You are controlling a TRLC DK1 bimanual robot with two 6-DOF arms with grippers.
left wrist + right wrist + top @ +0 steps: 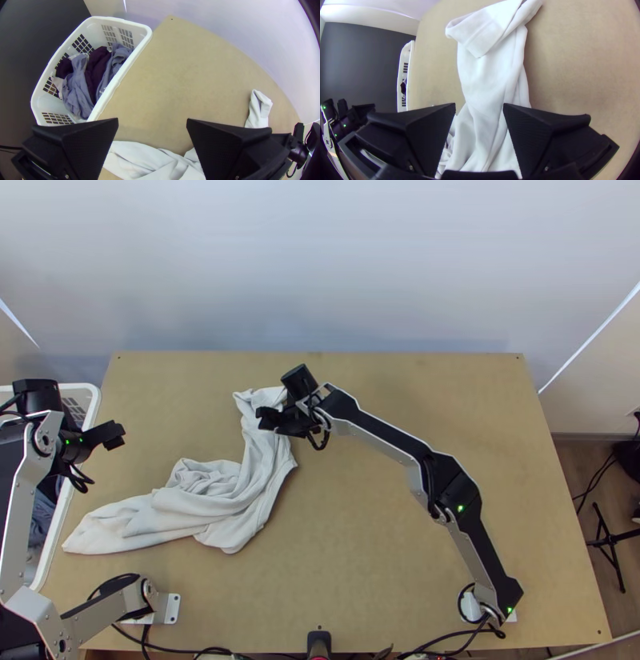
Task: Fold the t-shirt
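Top view: high up, looks steeply down at the table [376,548].
Left wrist view: nearer, faces the basket [130,61].
Right wrist view: close, looks down along the shirt [493,73].
Both wrist views: share basket, shirt.

T-shirt [260,464] on table [360,540], basket [136,55] left, perhaps alongside

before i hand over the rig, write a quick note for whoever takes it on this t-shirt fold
Left gripper: open and empty, near the white plastic basket of clothes at the table's left side.
Right gripper: open, over the upper end of the white cloth t-shirt.
T-shirt: bunched and twisted in a bent strip across the left half of the light wooden table.
Done: no neat fold visible.
Left: spread it flat, then fold it.
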